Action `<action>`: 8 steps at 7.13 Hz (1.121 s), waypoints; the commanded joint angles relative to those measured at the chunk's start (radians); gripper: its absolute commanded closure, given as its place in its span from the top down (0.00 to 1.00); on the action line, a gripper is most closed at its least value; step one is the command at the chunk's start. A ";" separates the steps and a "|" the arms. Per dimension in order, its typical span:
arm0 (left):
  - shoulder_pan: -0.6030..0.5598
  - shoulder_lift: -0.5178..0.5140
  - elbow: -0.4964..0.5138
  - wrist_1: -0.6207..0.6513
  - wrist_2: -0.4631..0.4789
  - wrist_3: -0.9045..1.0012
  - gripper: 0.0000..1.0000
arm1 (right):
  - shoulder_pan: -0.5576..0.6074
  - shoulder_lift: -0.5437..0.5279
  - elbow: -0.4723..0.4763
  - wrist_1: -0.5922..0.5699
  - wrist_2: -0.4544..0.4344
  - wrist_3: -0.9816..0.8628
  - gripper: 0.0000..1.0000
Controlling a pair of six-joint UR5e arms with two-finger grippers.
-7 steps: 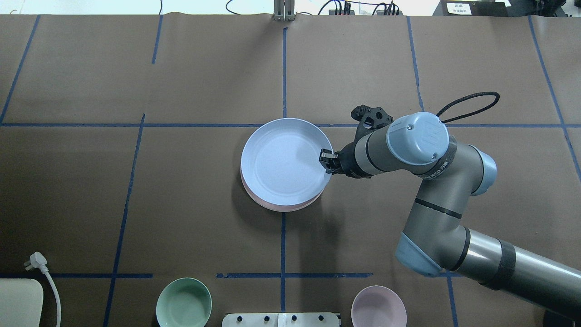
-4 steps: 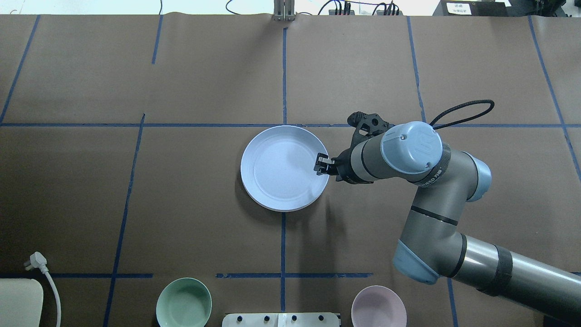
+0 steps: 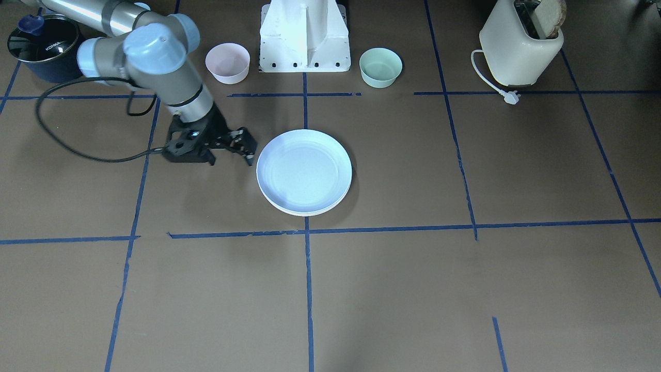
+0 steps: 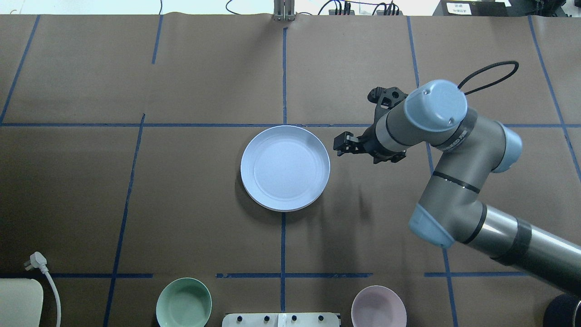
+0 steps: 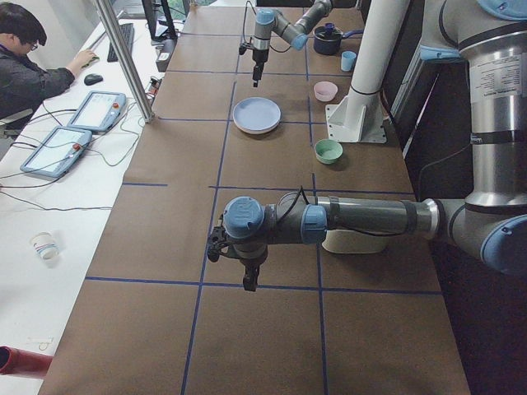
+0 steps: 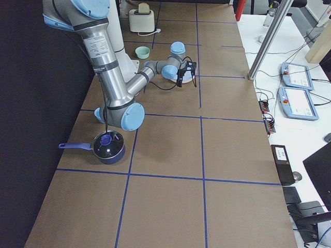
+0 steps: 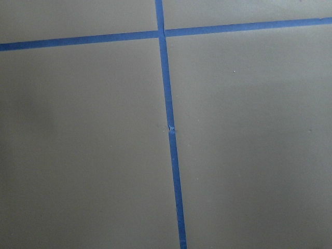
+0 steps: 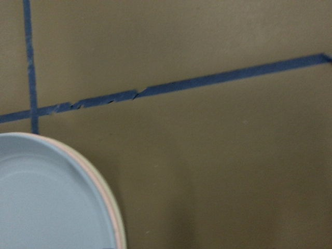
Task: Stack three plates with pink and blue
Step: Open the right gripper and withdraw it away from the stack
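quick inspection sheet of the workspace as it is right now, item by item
Surface: brown paper-covered table with a blue tape grid.
Job's things: light blue round plastic plate tops the stack; pale pink plate rim and cream-white plate rim show beneath it.
Clutter: mint-green bowl, small pink bowl, cream toaster, dark saucepan.
Pincers: right pincer open, empty, beside the stack and apart from it; left pincer over bare table, empty, whether open or closed cannot be told.
Cables: white toaster cord, plug lying on the table; black cable loop at the right wrist.
Surroundings: seated operator and two teach pendants on a side desk.
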 commanded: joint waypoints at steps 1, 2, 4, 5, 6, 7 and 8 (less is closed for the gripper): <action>0.001 -0.011 0.016 -0.004 0.003 0.000 1.00 | 0.220 -0.072 -0.001 -0.166 0.172 -0.423 1.00; -0.001 -0.003 0.031 -0.025 0.003 0.000 1.00 | 0.316 -0.156 -0.001 -0.170 0.219 -0.607 1.00; -0.001 -0.012 0.040 -0.024 0.034 0.002 1.00 | 0.564 -0.386 0.010 -0.160 0.308 -1.021 1.00; -0.001 -0.014 0.037 -0.024 0.066 0.002 1.00 | 0.695 -0.471 0.006 -0.170 0.351 -1.201 1.00; -0.001 -0.011 0.034 -0.024 0.072 0.002 1.00 | 0.796 -0.551 0.002 -0.172 0.354 -1.306 1.00; -0.001 -0.003 0.023 -0.024 0.071 0.003 1.00 | 0.828 -0.640 0.008 -0.157 0.344 -1.308 1.00; -0.001 -0.005 0.020 -0.024 0.072 0.005 1.00 | 0.827 -0.646 0.004 -0.156 0.342 -1.307 1.00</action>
